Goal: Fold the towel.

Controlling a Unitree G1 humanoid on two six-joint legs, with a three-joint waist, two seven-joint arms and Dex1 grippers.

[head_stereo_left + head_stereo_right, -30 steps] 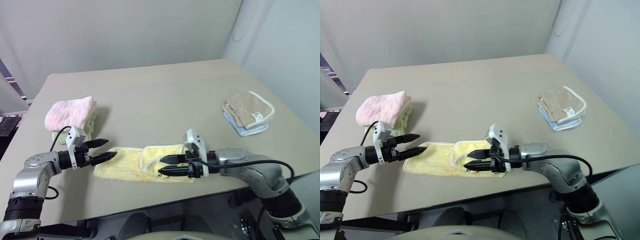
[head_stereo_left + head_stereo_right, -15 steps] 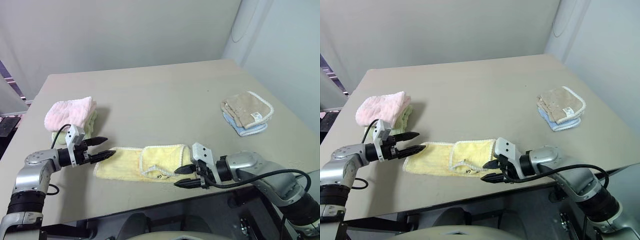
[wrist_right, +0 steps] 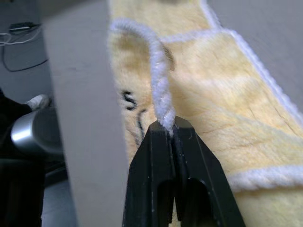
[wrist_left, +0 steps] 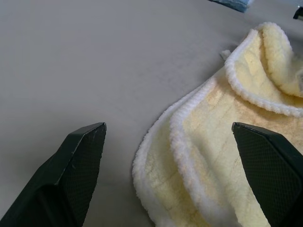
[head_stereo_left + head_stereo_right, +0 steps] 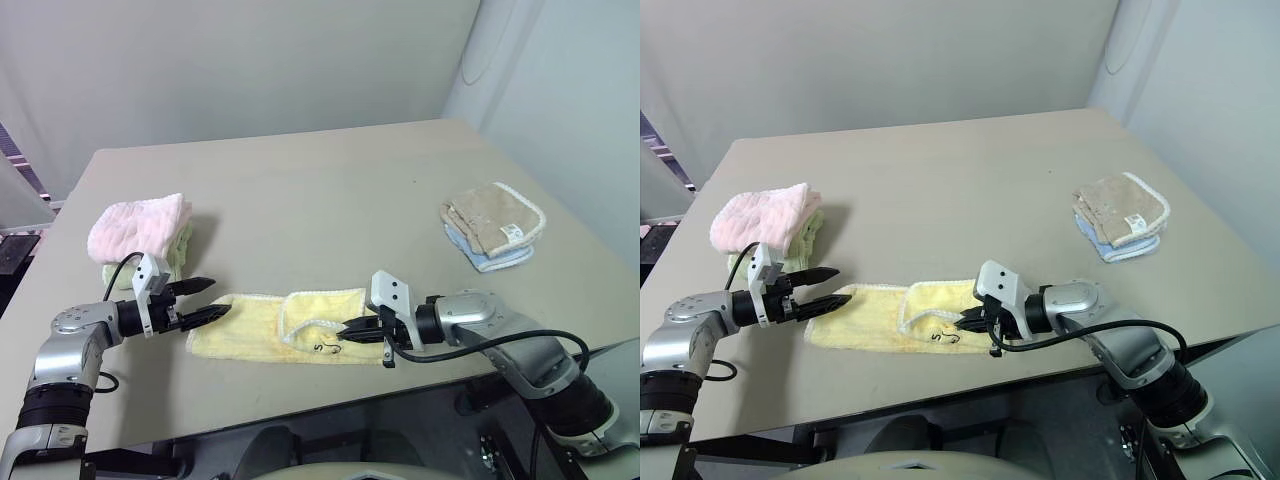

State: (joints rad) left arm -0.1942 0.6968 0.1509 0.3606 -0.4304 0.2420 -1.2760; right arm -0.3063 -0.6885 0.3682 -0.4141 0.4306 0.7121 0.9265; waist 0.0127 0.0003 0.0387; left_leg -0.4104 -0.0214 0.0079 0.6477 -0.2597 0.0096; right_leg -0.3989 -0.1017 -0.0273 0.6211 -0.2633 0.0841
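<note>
Nearest the table's front edge, right gripper (image 5: 348, 330) clamped tight on the white trim of the towel (image 5: 262, 324), pinching a raised ridge of edge just beside the small dark embroidered mark (image 5: 320, 348); in the right wrist view, fingertips (image 3: 166, 130) pressed together with the cord of trim rising out between them; towel lying long and flat along the near side of the table (image 5: 330, 190), its right part already doubled over into a loose flap.

At the towel's left end, left gripper (image 5: 208, 297) spread wide, one finger over bare table and the other over the yellow cloth, straddling the left corner without touching it.

Step in hand, by the look of it: straightening the curled edge of the folded-over flap; flap's edge pinched in the right gripper, left gripper waiting open.

Next move likely calls for laying the flap's edge flat with the right gripper and letting go, the left staying open in place, keeping the edges lined up; risk of the thin trim slipping from the pinch, or of the loose flap bunching.

Farther back: pink folded towel (image 5: 138, 226) at the left; beige towel (image 5: 495, 222) on a blue one at the far right, both well apart from the work.
</note>
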